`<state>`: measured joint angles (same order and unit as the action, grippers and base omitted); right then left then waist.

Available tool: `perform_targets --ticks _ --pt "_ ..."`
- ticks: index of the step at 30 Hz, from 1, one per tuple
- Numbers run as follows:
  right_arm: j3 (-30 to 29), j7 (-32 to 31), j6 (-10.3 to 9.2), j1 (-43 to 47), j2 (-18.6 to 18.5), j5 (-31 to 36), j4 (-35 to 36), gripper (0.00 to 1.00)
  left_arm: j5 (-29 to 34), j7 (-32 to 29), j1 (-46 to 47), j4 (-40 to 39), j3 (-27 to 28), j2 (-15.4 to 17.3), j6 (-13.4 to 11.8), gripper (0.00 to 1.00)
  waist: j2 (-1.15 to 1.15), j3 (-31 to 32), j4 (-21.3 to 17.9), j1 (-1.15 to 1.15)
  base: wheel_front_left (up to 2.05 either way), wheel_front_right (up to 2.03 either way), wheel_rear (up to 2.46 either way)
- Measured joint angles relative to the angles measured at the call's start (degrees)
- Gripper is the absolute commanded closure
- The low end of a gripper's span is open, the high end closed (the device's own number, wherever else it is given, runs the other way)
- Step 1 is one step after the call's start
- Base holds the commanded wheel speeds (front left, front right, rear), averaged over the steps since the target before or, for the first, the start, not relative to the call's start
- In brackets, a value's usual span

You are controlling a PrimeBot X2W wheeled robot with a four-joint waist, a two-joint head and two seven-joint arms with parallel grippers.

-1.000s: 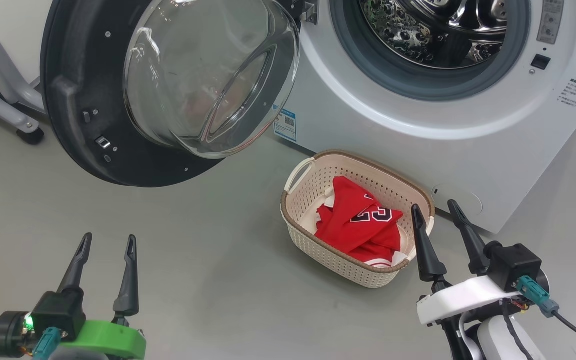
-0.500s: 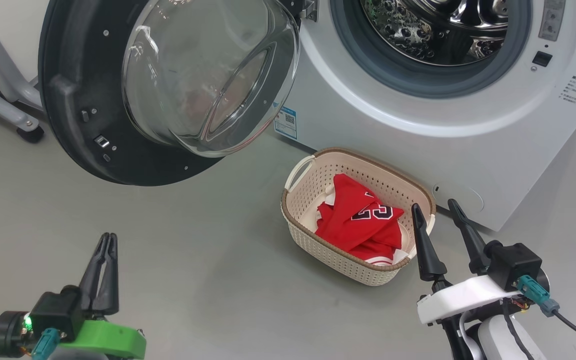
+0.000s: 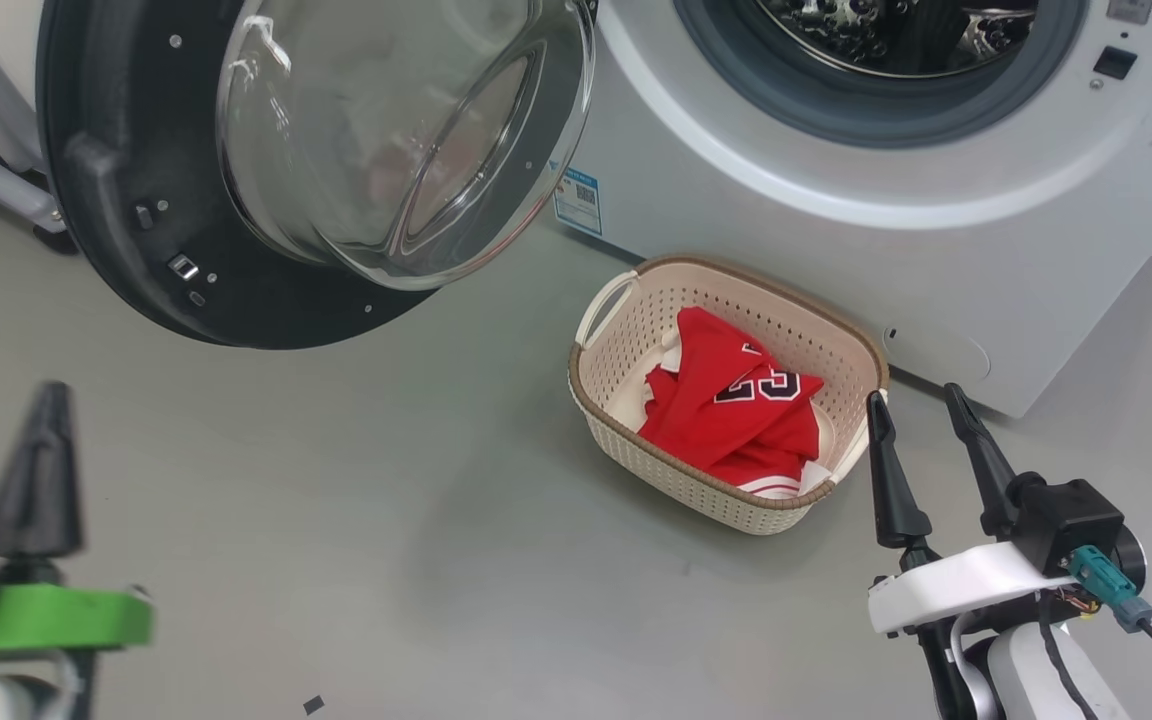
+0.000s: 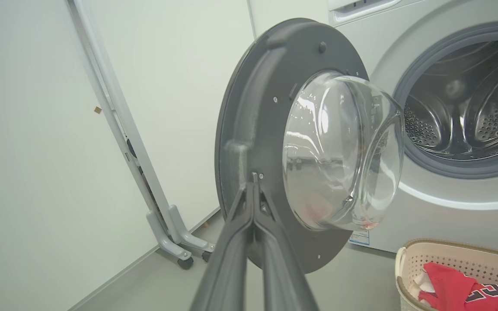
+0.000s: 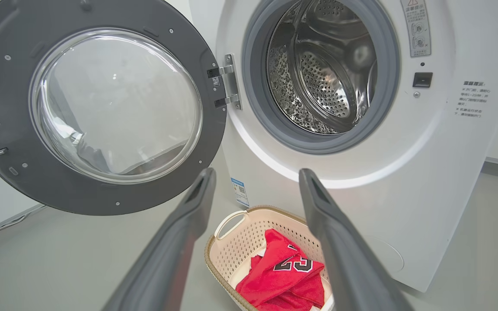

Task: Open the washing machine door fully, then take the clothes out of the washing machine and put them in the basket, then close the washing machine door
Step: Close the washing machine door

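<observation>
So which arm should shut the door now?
Probably left. The left gripper, shut, points at the open washing machine door; the right gripper sits by the basket.

Left gripper point(image 3: 46, 400): fingers point(image 4: 231, 242) now pressed together, they were spread a second ago. It now sits at the far lower left of the head frame, blurred. Head camera has moved, so the washing machine door point(image 3: 136, 250) and basket point(image 3: 666, 475) sit higher in frame.
</observation>
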<state>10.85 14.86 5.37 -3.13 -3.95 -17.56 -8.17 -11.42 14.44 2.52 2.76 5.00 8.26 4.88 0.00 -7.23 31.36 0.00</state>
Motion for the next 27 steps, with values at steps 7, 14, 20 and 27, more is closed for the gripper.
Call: perform_targets --ticks 7,14,20,27 --pt "1.6 0.0 0.09 -0.2 -0.8 1.5 0.4 0.00 -1.7 0.0 7.3 -2.0 7.1 8.3 0.5 1.00 0.00 -3.1 -1.1 0.00 0.00 0.00 0.00" --pt "2.5 0.0 0.10 -2.0 -1.5 2.6 0.7 0.00 -2.9 -0.8 14.1 -1.2 12.4 16.8 1.1 1.00 0.00 -5.2 -3.7 0.00 0.00 0.00 0.00" --pt "2.9 0.0 0.12 -2.5 -1.7 2.8 0.7 0.00 -12.2 -5.5 20.0 5.6 17.7 18.3 1.5 1.00 0.00 -6.8 -6.0 0.00 0.00 0.00 0.00" --pt "3.2 0.0 0.57 -3.5 -1.7 3.1 0.5 0.00 -29.0 -14.5 29.2 17.3 24.0 13.9 1.3 1.00 0.00 -8.0 -8.1 0.00 0.00 0.00 0.00"
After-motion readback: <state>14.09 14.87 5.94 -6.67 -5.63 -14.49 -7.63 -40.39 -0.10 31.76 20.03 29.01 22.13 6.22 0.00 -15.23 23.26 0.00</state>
